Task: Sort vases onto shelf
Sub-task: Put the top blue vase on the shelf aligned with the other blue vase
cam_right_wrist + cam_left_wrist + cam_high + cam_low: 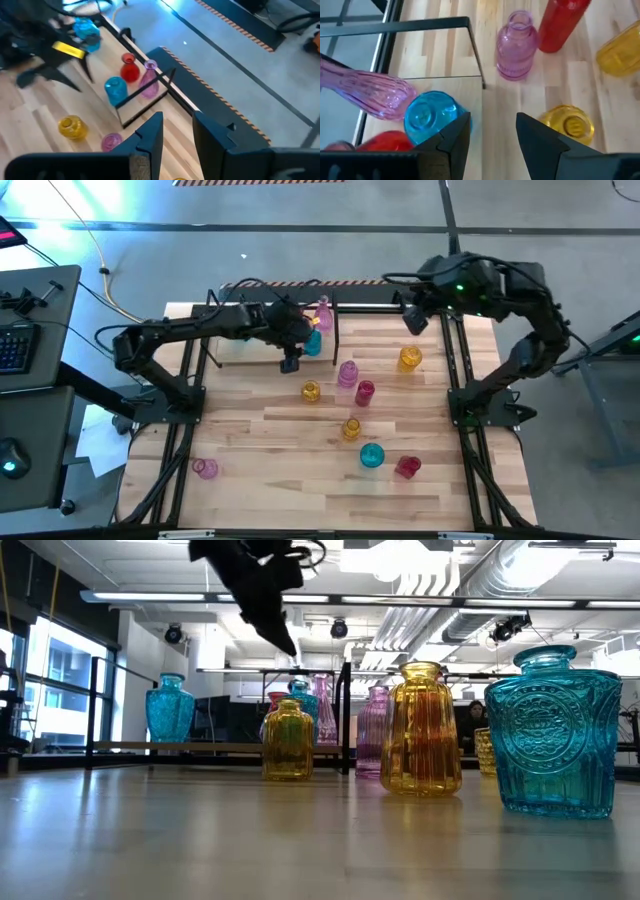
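Note:
The shelf (240, 348), black rods over a pale plank, stands at the table's far left. At its right end are a cyan vase (430, 112), a tall pink vase (367, 90) and a red vase (385, 141). My left gripper (492, 135) hangs open just above and in front of that end, nothing between its fingers; the cyan vase stands close beside one finger. My right gripper (177, 130) is raised over the table's far right corner (413, 320), open, holding nothing. Several more vases stand loose on the table.
Loose vases on the table: yellow (310, 391), pink (347, 373), red (364, 392), yellow (410, 358), yellow (351, 427), cyan (371, 455), red (407, 466), and pink (205, 468) near the front left. The shelf's left part (225, 340) holds another cyan vase (168, 708).

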Controlling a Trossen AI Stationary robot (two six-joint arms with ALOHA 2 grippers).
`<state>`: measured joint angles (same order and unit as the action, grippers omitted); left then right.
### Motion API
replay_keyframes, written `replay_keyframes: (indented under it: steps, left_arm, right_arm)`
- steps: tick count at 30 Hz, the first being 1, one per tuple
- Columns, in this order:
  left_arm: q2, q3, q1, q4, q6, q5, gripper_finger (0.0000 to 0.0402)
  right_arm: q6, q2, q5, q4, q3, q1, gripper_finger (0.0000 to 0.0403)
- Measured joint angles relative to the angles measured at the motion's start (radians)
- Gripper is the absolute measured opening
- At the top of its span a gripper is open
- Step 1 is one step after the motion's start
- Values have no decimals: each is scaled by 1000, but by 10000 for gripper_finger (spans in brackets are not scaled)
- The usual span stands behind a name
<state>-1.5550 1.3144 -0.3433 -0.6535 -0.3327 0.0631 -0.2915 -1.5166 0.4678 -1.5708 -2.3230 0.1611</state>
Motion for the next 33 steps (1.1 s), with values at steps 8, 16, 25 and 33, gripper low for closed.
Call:
replay_keyframes:
  steps: [8,16,25,33]
  left_arm:
    - [-149,165,-4,-143,-92,-120,152]
    - [-212,234,-12,-158,-117,-132,152]
    - [-232,239,-26,-189,-117,-180,152]
    - [-232,239,-50,-191,-111,-160,152]
  right_arm:
    - [-1,42,4,0,0,-82,87]
    - [-16,55,15,0,0,-150,87]
    - [-23,70,47,0,0,-191,87]
    - [-23,72,47,0,0,-195,87]
